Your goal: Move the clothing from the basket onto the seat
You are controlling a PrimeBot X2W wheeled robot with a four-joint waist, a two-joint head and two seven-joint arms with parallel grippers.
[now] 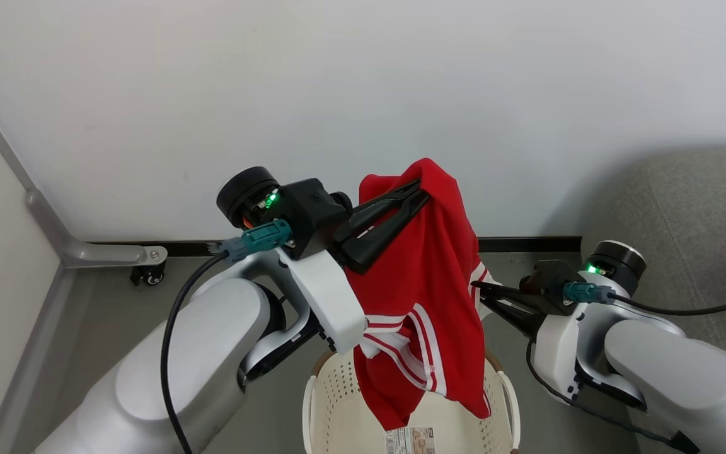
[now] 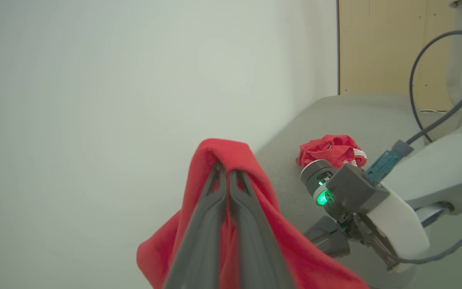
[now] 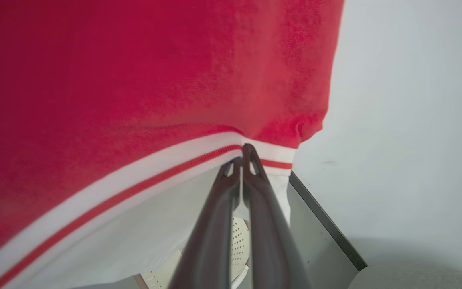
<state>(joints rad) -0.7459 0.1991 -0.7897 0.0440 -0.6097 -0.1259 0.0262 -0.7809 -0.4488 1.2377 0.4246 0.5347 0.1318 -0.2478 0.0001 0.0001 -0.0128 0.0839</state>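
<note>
Left hand clamps bright red soft garment (over cream perforated plastic basket); right hand pinches its striped hem

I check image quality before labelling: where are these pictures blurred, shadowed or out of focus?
Head view: sharp, evenly lit, soft shadow on the wall beside the grey sofa cushion. Left wrist view: the left gripper and the red garment it holds blur near the lens. Right wrist view: the garment looks soft, the right gripper smears near the bottom edge, the laundry basket is unfocused.
</note>
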